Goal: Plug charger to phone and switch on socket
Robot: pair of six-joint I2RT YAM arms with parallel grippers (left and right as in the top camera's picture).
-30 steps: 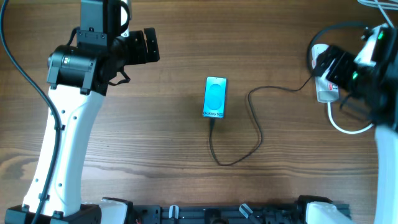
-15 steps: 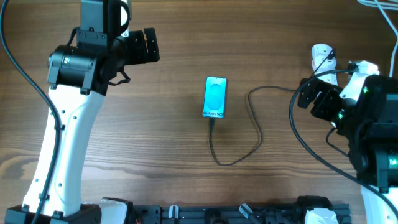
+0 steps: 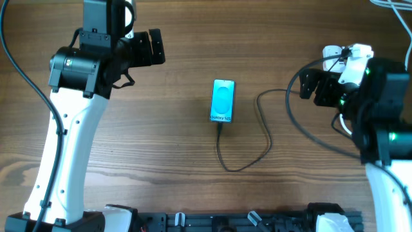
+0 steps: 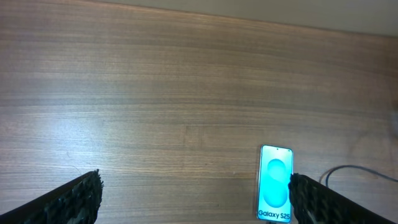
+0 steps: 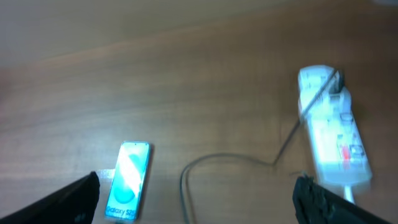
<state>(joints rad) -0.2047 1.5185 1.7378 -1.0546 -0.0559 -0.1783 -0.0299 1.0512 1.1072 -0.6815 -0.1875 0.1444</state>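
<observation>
The phone (image 3: 223,100) lies flat mid-table with its cyan screen lit; it also shows in the left wrist view (image 4: 275,183) and the right wrist view (image 5: 127,180). The thin black charger cable (image 3: 264,132) meets the phone's bottom edge, loops, and runs right to its black plug (image 5: 336,84) in the white socket (image 5: 333,127). In the overhead view my right arm hides most of the socket (image 3: 331,51). My right gripper (image 3: 314,87) is open and empty, left of the socket, above the cable. My left gripper (image 3: 156,46) is open and empty, far left of the phone.
The socket's thick white cord (image 3: 351,132) curves out under the right arm. More white cords (image 3: 393,8) hang at the top right corner. The arm bases and a black rail (image 3: 219,222) line the table's front edge.
My right gripper has swung left from above the socket at the far right, now hovering between socket and phone. The left arm, phone and cable have not moved.
</observation>
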